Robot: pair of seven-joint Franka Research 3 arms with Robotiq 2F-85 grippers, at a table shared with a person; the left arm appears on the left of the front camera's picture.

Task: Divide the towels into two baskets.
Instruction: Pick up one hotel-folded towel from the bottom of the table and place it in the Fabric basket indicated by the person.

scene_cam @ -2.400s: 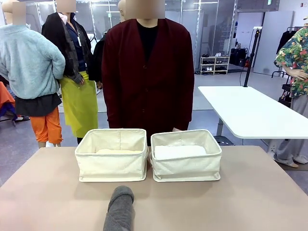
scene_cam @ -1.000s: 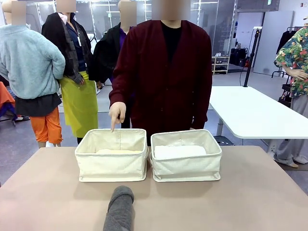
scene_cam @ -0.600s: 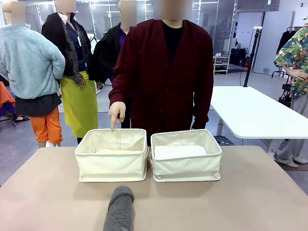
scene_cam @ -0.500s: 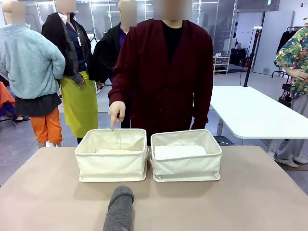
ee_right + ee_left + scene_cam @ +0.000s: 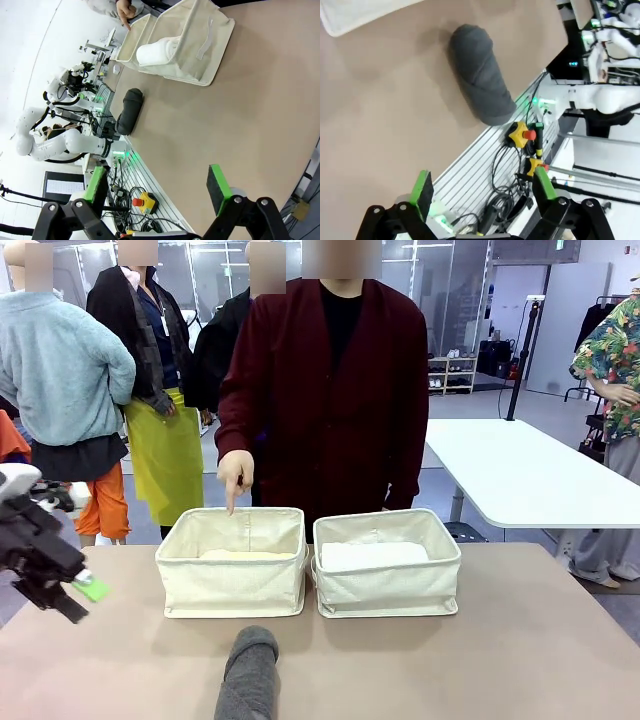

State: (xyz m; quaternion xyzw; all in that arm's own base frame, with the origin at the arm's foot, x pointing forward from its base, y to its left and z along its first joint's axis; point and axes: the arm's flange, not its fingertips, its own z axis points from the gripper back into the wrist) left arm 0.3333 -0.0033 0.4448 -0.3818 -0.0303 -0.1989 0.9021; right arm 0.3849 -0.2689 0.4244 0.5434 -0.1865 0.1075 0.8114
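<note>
Front view: grey towel (image 5: 248,675) lies lengthwise toward baskets (image 5: 232,560), right of left gripper (image 5: 62,592), the nearer, jaws wide, empty.

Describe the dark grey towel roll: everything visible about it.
The dark grey towel roll is a soft, fuzzy terry cylinder with a rounded end. It lies flat on the tan table at the near edge, lengthwise toward the baskets, in front of the left one but apart from both. Its near end is cut off by the front view's bottom edge. Nothing touches it except the table; the left gripper stands open, off to its side.
</note>
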